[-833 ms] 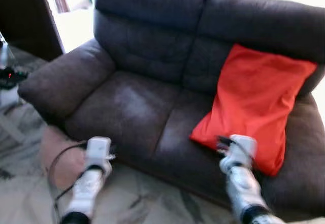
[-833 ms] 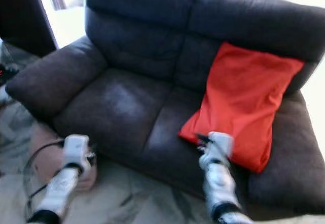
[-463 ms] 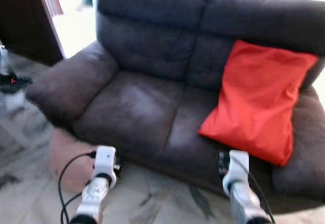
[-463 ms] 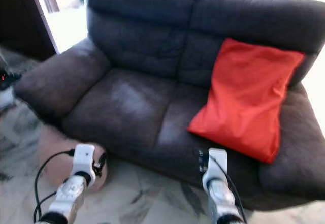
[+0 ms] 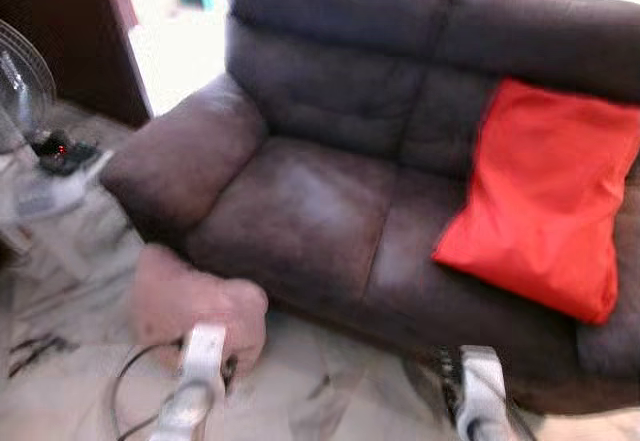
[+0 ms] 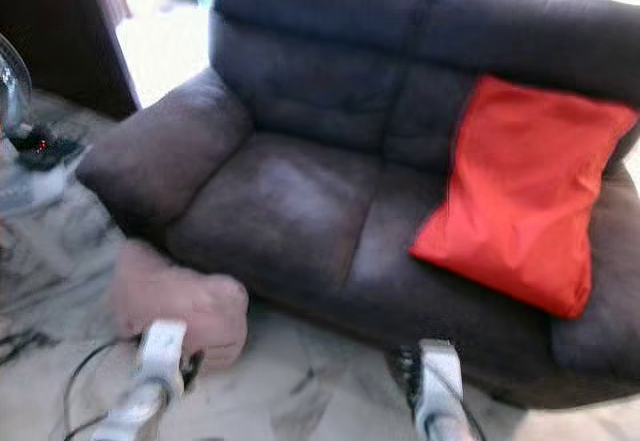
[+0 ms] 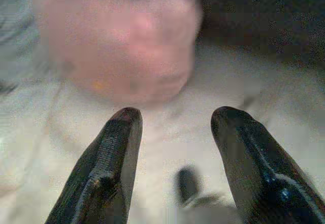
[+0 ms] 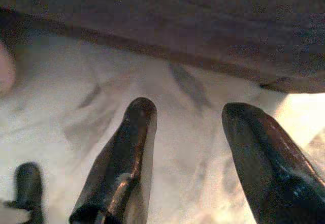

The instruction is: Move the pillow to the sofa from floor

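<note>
A pale pink pillow (image 5: 195,306) lies on the marble floor against the front of the dark sofa (image 5: 310,211), below its left armrest. My left gripper (image 7: 175,115) is open and points at that pink pillow (image 7: 122,41) from a short distance, touching nothing. In the eye views the left arm (image 5: 203,353) sits just in front of the pillow. A red pillow (image 5: 545,196) leans on the sofa's right seat and backrest. My right gripper (image 8: 190,107) is open over the floor by the sofa's base, and its arm (image 5: 478,386) is low at the sofa's front edge.
A fan (image 5: 20,81) and a power strip with a red light (image 5: 60,151) stand at the left. A dark wooden panel (image 5: 60,31) rises behind them. A black cable (image 5: 130,391) loops in the air beside my left arm.
The whole picture has shifted right and back, so the camera moved. Both arms sit lower in view, away from the sofa seat. The pink pillow shows more fully.
</note>
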